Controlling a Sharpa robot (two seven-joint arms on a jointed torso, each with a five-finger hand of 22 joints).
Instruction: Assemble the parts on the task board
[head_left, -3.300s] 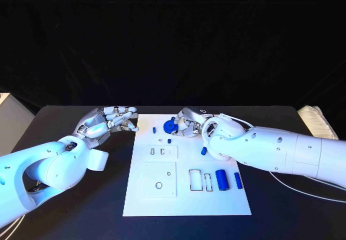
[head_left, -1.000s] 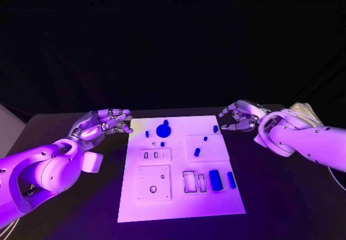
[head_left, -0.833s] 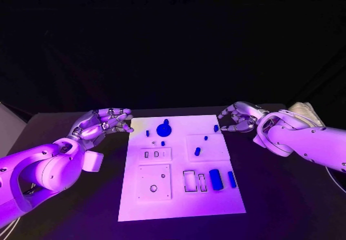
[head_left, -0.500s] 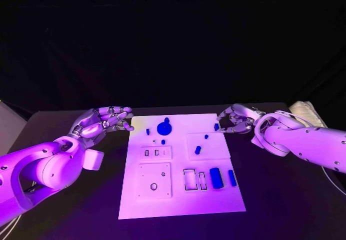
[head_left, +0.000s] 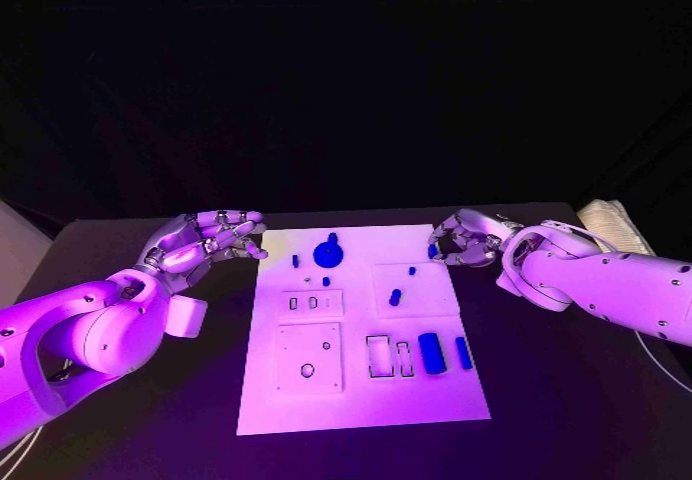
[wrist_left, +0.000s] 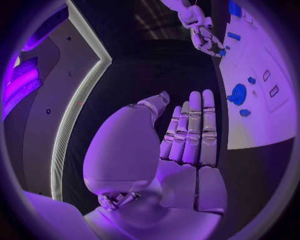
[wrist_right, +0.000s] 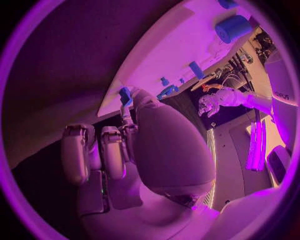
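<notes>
A: Counting the blue parts on the task board (head_left: 361, 400), how many does the head view give?

B: Eight. One round part (head_left: 329, 254) with a knob lies near the far edge. Five small pegs: one (head_left: 296, 261) just left of the round part, one (head_left: 326, 282) just below it, two on the right-hand raised plate (head_left: 413, 270) (head_left: 395, 297), and one (head_left: 433, 250) at the board's far right edge. Then one thick cylinder (head_left: 433, 353) and one slim bar (head_left: 463, 352) lie side by side near the right edge, closer to the robot.

A: And the board itself?

B: It lies in the middle of the black surface (head_left: 577, 400), between the two arms. Two empty rectangular recesses (head_left: 387, 358) sit just left of the cylinder.

A: What is the right hand (head_left: 464, 240) doing?

B: It is at the board's far right corner, fingers curled in, with the fingertips (wrist_right: 128, 107) right at the edge peg. Whether they pinch that peg or only touch it cannot be told.

A: The left hand (head_left: 202, 240)?

B: It hovers just beside the board's far left corner, holding nothing, its fingers (wrist_left: 190, 125) extended and the thumb apart.

A: Anything else?

B: One pale object (head_left: 613, 225) lies at the surface's far right edge.
</notes>
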